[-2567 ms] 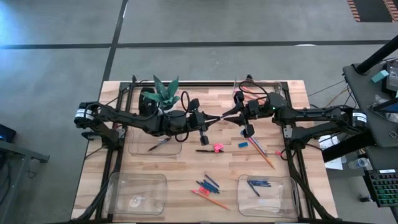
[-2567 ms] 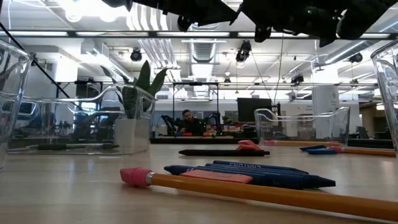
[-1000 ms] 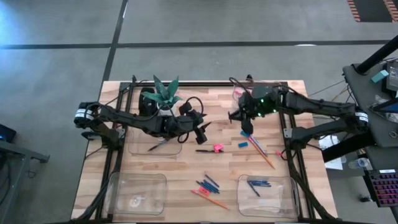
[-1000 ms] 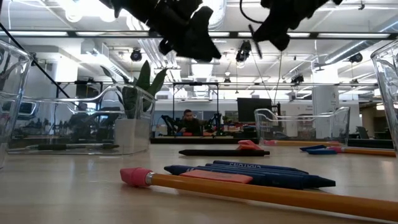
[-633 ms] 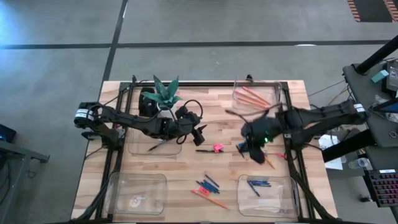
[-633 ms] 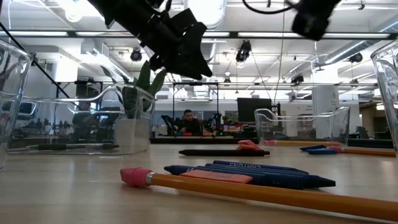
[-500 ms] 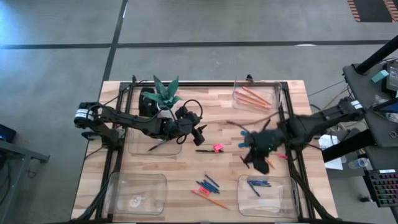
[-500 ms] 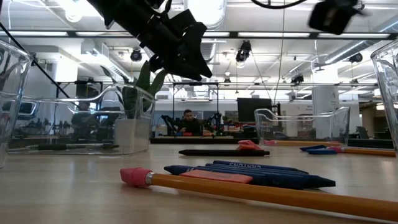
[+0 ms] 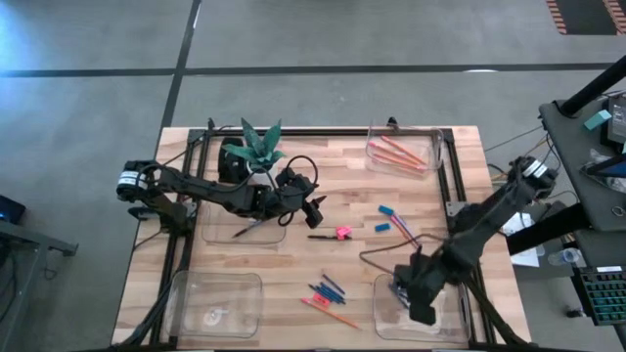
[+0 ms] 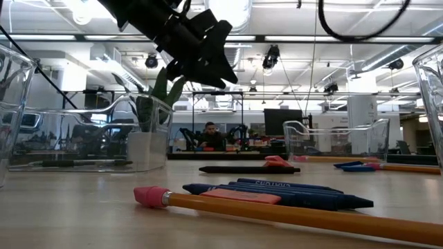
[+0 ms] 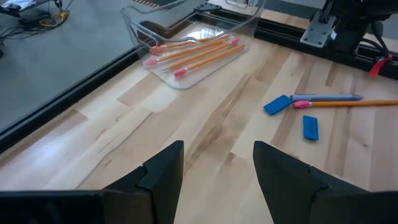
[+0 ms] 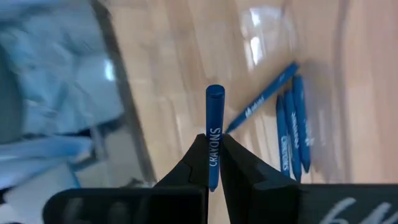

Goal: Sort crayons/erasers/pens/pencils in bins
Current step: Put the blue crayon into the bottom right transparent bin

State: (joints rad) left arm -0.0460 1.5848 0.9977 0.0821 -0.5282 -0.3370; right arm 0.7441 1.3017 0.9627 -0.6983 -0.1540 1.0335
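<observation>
My right gripper (image 12: 213,179) hangs over the near right bin (image 9: 450,328), shut on a blue crayon (image 12: 214,118). Several blue crayons (image 12: 291,127) lie in that bin below it. My left gripper (image 11: 217,165) stands open in the air over the table's middle (image 9: 315,207), with nothing between its fingers. The far right bin (image 9: 432,147) holds orange pencils (image 11: 199,53). On the table lie two blue erasers (image 11: 277,104) (image 11: 310,127), two pink erasers (image 9: 343,233), a black pen (image 9: 323,236), more crayons (image 9: 329,288) and an orange pencil (image 10: 291,214). My right gripper pinches the crayon's lettered lower part (image 12: 213,163) between its two fingers. The crayon lies along the fingers, and its free end (image 12: 214,93) sticks out ahead of the tips. The fingers slant downward over the bin. The crayon is lifted clear.
A potted green plant (image 9: 259,147) stands at the far left, beside the far left bin (image 9: 210,227) with a pen in it. The near left bin (image 9: 215,303) sits at the front left. Another pencil (image 9: 416,244) lies right of centre. Black frame rails run along the table's sides.
My right gripper has swung from the table's far middle toward the near right corner, sinking and turning, and now hangs over the near right bin. My left gripper has sunk a little, rolled and opened, then kept still.
</observation>
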